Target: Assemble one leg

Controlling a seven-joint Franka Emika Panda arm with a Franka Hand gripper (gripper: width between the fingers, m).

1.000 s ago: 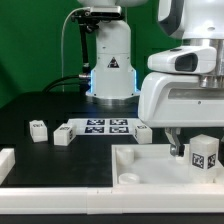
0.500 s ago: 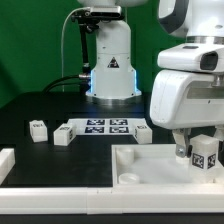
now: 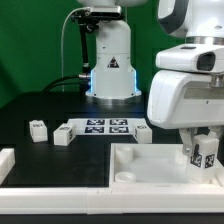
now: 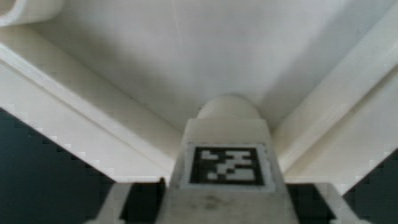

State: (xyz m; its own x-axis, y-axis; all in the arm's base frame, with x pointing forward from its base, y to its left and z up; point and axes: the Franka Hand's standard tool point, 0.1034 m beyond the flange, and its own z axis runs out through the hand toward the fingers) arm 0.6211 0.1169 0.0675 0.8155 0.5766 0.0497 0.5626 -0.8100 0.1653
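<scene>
1. We see the arm's two-finger gripper [image 3: 204,152] closed on the small chunky white plastic leg [image 3: 205,156] at the exterior view's right, low over the large flat white square panel [image 3: 150,166].
2. In the wrist view the leg [image 4: 230,145] sits clamped between the gripper's grey fingers [image 4: 141,203], its rounded end pointing toward the panel's [image 4: 214,50] pale surface and raised rims.
3. The leg is a cuboid post with a black-and-white square marker tag on its face; we cannot tell whether it touches the panel.
4. A grey gripper finger hides part of the leg's front face and the frame edge crops the panel.
5. Farther left lie three more small white tagged blocks [image 3: 62,134] and the flat white marker board [image 3: 105,126].
6. No readable writing; the tags are only patterns.
</scene>
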